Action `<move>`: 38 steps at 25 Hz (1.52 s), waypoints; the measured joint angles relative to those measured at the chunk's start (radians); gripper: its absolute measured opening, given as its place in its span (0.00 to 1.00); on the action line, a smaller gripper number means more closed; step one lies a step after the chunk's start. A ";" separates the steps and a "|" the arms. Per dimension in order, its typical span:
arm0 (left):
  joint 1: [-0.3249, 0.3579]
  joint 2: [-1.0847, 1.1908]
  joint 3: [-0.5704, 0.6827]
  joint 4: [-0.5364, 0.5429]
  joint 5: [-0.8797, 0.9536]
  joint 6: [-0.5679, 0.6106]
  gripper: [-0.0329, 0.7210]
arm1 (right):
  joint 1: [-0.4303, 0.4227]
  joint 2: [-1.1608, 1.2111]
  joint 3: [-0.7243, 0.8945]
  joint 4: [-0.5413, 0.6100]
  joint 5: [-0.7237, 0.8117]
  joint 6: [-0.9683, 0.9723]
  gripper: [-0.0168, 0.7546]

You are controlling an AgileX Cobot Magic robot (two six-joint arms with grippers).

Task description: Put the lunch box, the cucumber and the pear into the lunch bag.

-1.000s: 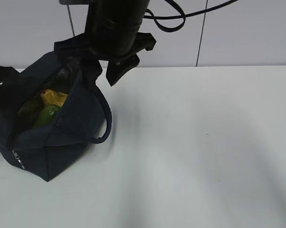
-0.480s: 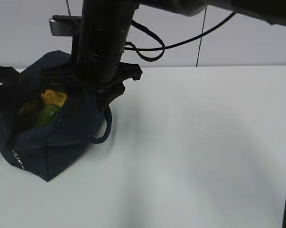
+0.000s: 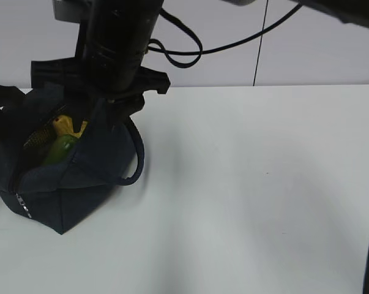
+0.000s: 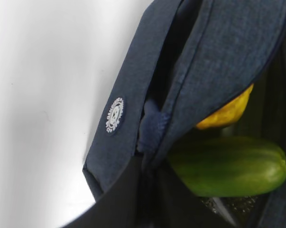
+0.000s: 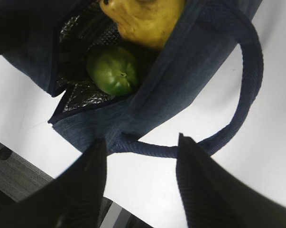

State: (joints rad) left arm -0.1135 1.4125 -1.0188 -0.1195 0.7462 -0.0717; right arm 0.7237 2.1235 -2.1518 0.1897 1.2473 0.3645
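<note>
The white table [image 3: 264, 202] carries only the dark navy lunch bag [image 3: 80, 184] at its left edge.

table [image 3: 264, 196]: white, smooth, fills 3 to 9 o'clock | wall [image 3: 319, 43]: pale grey panels at 12 o'clock, dark vertical seam [image 3: 257, 55] at 1 o'clock | light: soft, diffuse shadows

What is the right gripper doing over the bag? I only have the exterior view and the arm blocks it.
Observer: The right wrist view shows the right gripper open, the handle of the lunch bag running between its fingertips, unclamped.
Operator: Is the lunch box inside?
Observer: No view shows it. That view shows only the pear and the cucumber against the silver lining.
Operator: And the left gripper?
Observer: It is shut, pinching the bag's edge. The left wrist view shows the bag's edge with a round white badge.
</note>
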 joint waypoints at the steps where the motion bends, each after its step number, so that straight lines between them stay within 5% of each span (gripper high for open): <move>1: 0.000 0.000 0.000 -0.001 0.000 0.000 0.05 | 0.000 0.013 0.000 0.002 -0.004 0.002 0.51; 20: 0.000 0.000 0.000 -0.042 0.001 0.000 0.05 | 0.003 0.159 -0.090 -0.032 -0.012 0.031 0.51; 23: 0.000 0.000 0.000 -0.042 0.001 0.000 0.05 | 0.005 0.161 -0.096 -0.048 -0.011 0.033 0.43; 29: 0.000 0.000 0.000 -0.042 0.001 0.000 0.05 | 0.005 0.166 -0.111 -0.097 -0.003 0.002 0.05; 38: -0.019 0.000 0.000 -0.074 -0.012 0.004 0.05 | 0.005 0.162 -0.131 -0.209 0.009 -0.060 0.04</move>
State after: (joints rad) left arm -0.1323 1.4125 -1.0188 -0.1938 0.7345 -0.0681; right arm 0.7285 2.2853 -2.2831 -0.0193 1.2563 0.3047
